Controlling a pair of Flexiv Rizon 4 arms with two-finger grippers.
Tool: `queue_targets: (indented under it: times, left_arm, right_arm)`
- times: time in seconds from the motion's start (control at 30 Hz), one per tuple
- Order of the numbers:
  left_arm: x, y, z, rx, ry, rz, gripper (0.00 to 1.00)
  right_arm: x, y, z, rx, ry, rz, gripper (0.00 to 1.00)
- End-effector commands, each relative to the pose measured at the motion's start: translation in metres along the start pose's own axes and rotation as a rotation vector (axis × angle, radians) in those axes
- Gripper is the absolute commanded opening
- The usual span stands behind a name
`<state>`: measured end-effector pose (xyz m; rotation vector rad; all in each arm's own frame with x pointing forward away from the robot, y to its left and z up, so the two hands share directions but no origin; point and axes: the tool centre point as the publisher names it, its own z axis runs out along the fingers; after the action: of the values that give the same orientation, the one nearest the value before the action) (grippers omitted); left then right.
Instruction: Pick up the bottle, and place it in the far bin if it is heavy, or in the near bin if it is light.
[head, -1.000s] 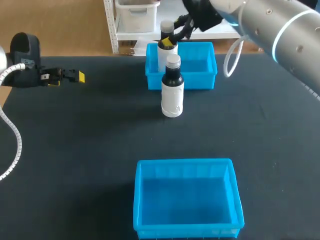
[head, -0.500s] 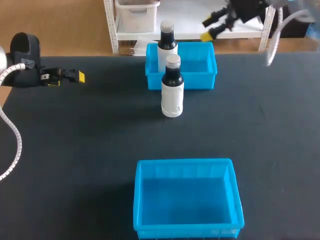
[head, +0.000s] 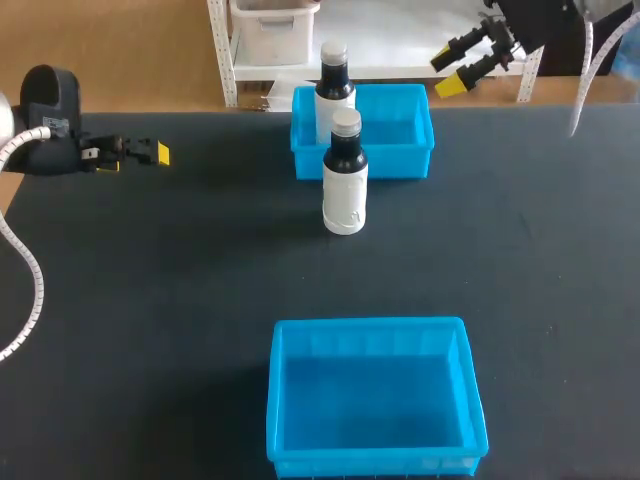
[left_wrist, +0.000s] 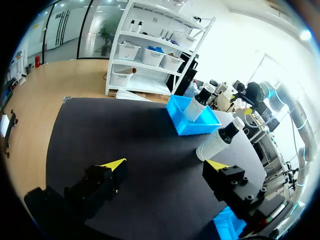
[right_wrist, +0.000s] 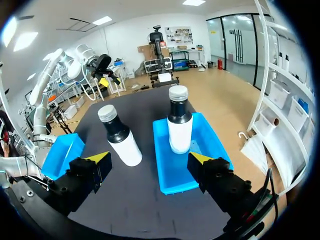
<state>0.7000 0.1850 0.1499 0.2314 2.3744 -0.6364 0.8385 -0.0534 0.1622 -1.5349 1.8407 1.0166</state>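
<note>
Bottle (head: 345, 175) upright on table (head: 150, 300), just before far bin (head: 425, 130); second bottle (head: 333, 85) inside it. Right gripper (head: 446, 73) wide open, empty, off beyond bin. Approach level, pinch white body squarely, avoid toppling.

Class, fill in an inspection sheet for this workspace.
Surface: black table.
Job's things: first bottle upright in the far bin; second bottle upright on the table before it; near bin holds nothing.
Clutter: nothing seen.
Grippers: left gripper open, near the table's far left corner; right gripper open, raised beyond the far bin.
Cables: white coiled cable at the table's left edge.
Surroundings: white shelf with a white storage bin behind the table's far edge.
</note>
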Motion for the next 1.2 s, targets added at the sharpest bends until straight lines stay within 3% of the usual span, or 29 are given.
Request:
queue_targets:
  times: [0.03,0.63,1.2]
  left_arm:
    - [0.0,0.0,0.0,0.0,0.0,0.0,1.0]
    - [0.0,0.0,0.0,0.0,0.0,0.0,1.0]
    - [0.0,0.0,0.0,0.0,0.0,0.0,1.0]
  right_arm:
    - [0.007,0.032,0.008,0.138,-0.019,-0.009,1.0]
    - [-0.005,0.066,0.058,0.128,-0.025,-0.038,1.0]
    - [-0.017,0.084,0.103,0.04,-0.039,-0.056,1.0]
